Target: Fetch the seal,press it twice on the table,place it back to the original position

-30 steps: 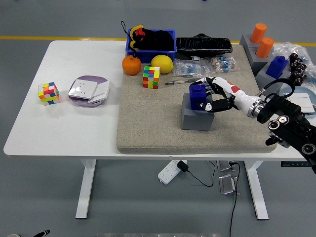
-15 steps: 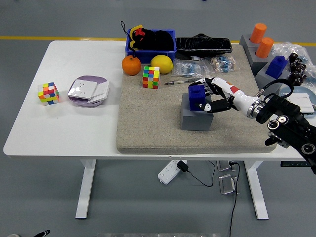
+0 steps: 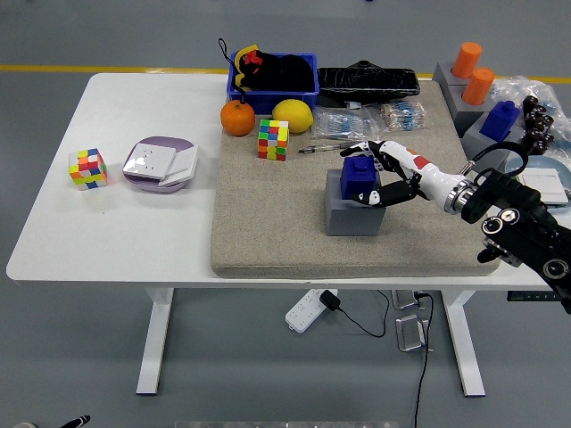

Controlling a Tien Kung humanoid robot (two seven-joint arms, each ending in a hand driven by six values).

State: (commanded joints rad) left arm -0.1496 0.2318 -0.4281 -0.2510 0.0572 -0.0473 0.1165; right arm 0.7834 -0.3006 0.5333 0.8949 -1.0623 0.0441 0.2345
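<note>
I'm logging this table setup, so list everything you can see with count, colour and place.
Seal: 1, blue, on the grey block, mat centre-right.
Mat: 1, beige, on the white table.
Puzzle cubes: 2, multicoloured, one on the mat, one at the table's left.
Orange: 1, mat's far-left corner.
Lemon: 1, yellow, beside the orange.
Bin: 1, blue, far edge, dark items inside.
Black case: 1, right of the bin.
Lidded box: 1, lilac and white, table's left.
Other seals: 2 orange, 1 blue, on grey blocks, far right.
Right hand: 1, black and white, fingers around the seal.
</note>
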